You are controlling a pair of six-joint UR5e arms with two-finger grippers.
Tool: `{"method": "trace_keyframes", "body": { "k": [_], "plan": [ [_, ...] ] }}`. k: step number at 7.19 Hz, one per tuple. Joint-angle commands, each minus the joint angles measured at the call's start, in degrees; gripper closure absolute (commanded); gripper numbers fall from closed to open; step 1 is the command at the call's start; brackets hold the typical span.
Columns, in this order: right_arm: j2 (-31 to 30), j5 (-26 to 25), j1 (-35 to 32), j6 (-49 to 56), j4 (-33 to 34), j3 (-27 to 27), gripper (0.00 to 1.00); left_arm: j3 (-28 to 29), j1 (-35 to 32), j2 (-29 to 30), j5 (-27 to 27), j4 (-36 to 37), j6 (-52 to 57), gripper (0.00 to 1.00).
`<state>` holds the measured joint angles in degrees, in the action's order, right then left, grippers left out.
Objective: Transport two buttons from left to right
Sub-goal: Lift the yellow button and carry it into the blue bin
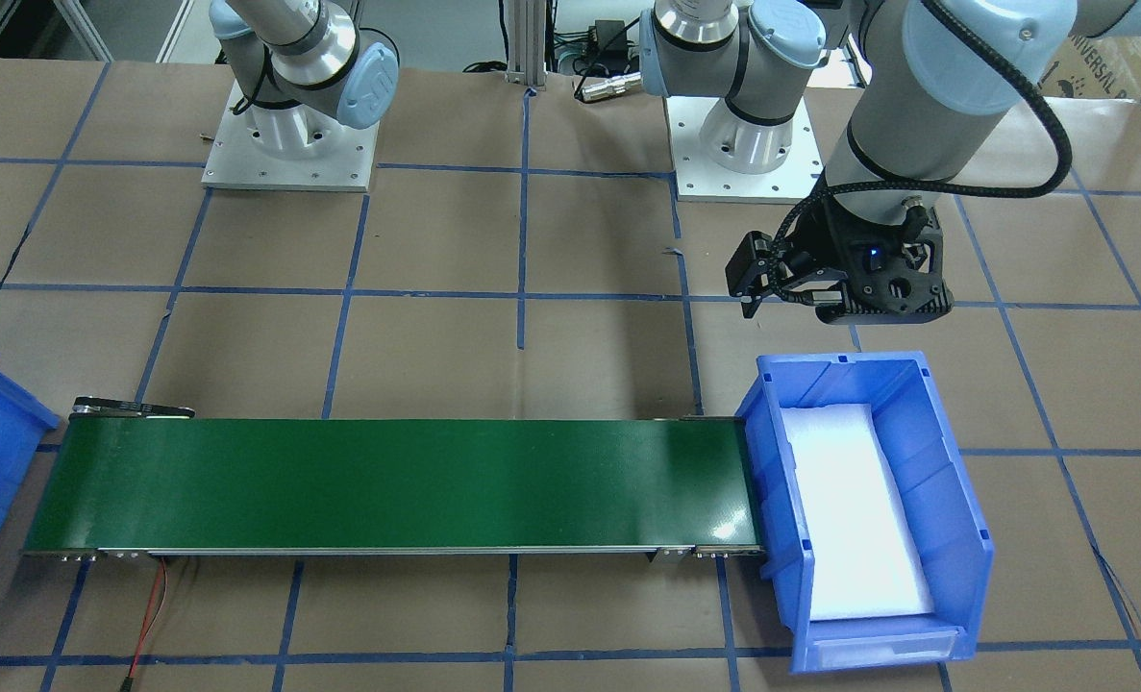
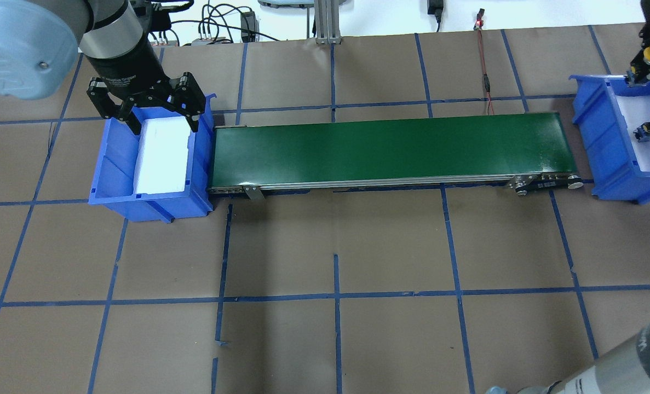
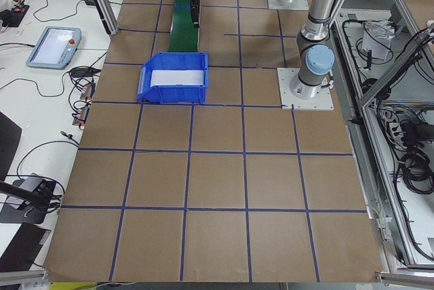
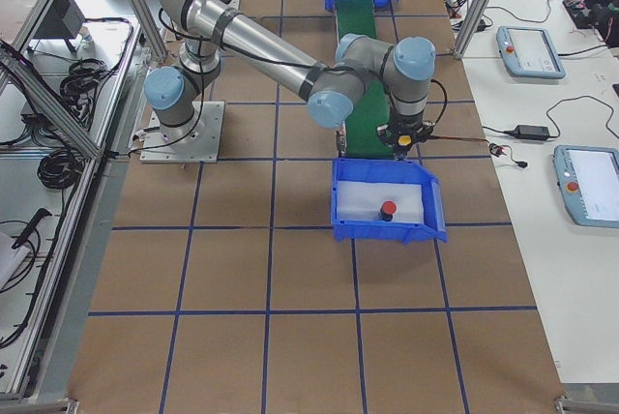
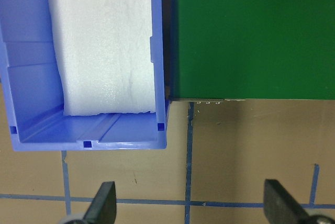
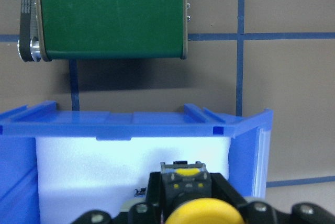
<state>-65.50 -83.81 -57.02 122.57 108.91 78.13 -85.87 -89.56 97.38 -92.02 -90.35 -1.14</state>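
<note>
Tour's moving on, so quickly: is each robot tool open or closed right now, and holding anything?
Left tool: open, holding nothing.
Right tool: closed on the yellow button.

You had the left gripper [image 2: 163, 126] pointing straight down, its two fingers [image 5: 103, 203] spread wide with nothing between them. Your right arm was stretched far out and bent at the elbow, wrist turned down, and the right gripper [image 6: 187, 195] was clamped on the yellow button [image 6: 196, 214].
</note>
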Motion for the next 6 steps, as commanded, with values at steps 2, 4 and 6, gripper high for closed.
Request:
{"method": "trace_keyframes", "body": {
  "k": [2, 4, 6],
  "plan": [
    [9.3, 5.3, 4.4, 7.8, 3.1, -0.8, 0.95, 0.0, 0.1, -0.1, 0.0, 0.0, 0.0, 0.0],
    [11.4, 5.3, 4.4, 8.0, 3.4, 0.4, 0.95, 0.0, 0.1, 0.0, 0.0, 0.0, 0.0, 0.0],
    [11.6, 5.3, 4.4, 8.1, 3.1, 0.4, 0.66, 0.0, 0.1, -0.1, 0.0, 0.0, 0.0, 0.0]
  ]
}}
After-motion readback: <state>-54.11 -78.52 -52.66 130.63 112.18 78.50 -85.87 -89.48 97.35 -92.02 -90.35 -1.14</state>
